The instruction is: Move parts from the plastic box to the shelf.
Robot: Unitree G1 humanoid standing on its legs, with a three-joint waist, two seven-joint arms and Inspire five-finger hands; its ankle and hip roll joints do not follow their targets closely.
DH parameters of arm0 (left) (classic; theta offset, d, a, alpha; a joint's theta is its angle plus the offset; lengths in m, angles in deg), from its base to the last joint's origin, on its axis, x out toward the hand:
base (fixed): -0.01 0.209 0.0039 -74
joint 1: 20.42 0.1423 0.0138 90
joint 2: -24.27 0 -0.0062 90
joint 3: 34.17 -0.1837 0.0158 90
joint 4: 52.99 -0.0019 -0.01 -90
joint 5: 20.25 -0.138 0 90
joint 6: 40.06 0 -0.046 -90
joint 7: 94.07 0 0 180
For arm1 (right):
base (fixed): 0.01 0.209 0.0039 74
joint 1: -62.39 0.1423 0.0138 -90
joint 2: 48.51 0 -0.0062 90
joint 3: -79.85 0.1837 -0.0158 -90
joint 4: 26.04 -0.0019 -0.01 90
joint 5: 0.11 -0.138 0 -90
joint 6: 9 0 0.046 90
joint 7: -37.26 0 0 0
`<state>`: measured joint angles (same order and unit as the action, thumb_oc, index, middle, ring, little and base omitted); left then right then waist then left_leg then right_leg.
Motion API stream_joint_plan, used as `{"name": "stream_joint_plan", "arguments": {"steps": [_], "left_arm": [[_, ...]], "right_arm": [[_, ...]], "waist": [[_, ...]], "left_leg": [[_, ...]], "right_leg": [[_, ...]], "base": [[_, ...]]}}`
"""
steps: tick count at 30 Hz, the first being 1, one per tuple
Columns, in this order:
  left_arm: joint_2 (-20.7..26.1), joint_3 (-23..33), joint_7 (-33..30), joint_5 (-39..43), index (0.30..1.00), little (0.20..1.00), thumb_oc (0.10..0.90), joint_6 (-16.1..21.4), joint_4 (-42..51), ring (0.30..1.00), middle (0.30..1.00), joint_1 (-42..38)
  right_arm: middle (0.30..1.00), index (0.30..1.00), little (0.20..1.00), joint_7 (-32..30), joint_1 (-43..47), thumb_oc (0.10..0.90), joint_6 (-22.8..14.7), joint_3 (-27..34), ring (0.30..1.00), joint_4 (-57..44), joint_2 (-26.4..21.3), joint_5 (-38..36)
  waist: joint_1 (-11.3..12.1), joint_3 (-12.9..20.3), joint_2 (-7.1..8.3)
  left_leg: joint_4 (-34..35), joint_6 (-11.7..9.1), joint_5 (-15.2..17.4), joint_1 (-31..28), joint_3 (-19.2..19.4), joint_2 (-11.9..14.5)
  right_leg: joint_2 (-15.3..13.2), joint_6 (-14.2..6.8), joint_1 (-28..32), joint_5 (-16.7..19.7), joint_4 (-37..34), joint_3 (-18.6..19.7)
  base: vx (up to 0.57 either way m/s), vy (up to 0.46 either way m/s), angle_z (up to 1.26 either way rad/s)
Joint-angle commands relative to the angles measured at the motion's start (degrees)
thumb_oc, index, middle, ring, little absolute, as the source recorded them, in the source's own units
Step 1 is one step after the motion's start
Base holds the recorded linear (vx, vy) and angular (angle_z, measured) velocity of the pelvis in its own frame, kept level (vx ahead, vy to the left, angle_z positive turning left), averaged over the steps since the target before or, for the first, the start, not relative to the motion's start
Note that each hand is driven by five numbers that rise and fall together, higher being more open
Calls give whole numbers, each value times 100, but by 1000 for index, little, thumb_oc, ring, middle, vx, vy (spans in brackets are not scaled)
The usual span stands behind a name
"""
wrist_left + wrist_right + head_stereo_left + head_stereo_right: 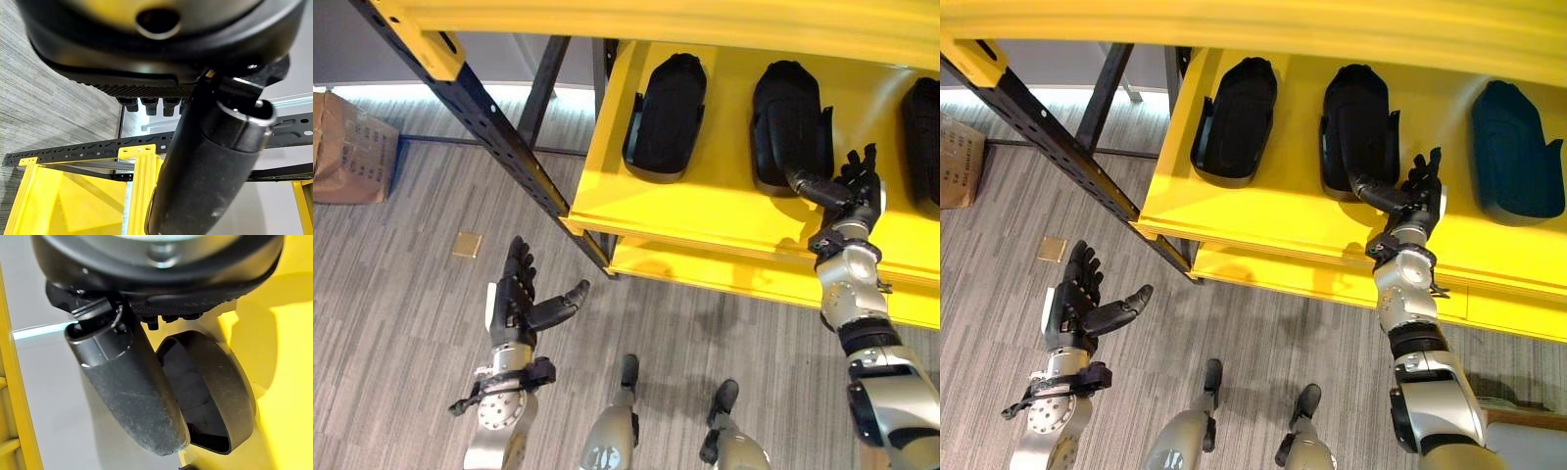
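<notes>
My right hand [1414, 201] is up at the yellow shelf [1263, 211], fingers spread, thumb against the near end of the middle black part [1359, 122], likely squaring it in line with the left part [1237, 117] and right part [1513, 152]. My left hand [519, 294] hangs spread and empty over the carpet [391, 294], free for the next fetch.
</notes>
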<state>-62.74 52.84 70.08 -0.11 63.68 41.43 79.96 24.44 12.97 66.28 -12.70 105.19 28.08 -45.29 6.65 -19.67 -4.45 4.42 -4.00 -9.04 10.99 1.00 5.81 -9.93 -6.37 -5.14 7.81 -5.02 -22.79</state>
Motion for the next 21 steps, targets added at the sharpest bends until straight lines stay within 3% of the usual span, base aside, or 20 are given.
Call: {"name": "stream_joint_plan", "arguments": {"steps": [1,21], "left_arm": [[152,308,-118,106,1000,1000,900,656,674,1000,1000,-140],[79,411,-126,96,1000,1000,900,654,711,1000,1000,-53]], "right_arm": [[1000,1000,1000,375,697,900,-313,-399,1000,-478,81,-80],[1000,1000,1000,485,447,900,-277,-516,1000,-766,325,24]], "waist": [[75,86,338],[96,71,410]], "left_leg": [[58,-185,273,-278,9,254],[58,-175,277,-255,-12,262]], "right_leg": [[-441,-259,458,-216,92,-30],[-423,-249,461,-227,98,-69]], "base": [[0,0,0],[0,0,0]]}}
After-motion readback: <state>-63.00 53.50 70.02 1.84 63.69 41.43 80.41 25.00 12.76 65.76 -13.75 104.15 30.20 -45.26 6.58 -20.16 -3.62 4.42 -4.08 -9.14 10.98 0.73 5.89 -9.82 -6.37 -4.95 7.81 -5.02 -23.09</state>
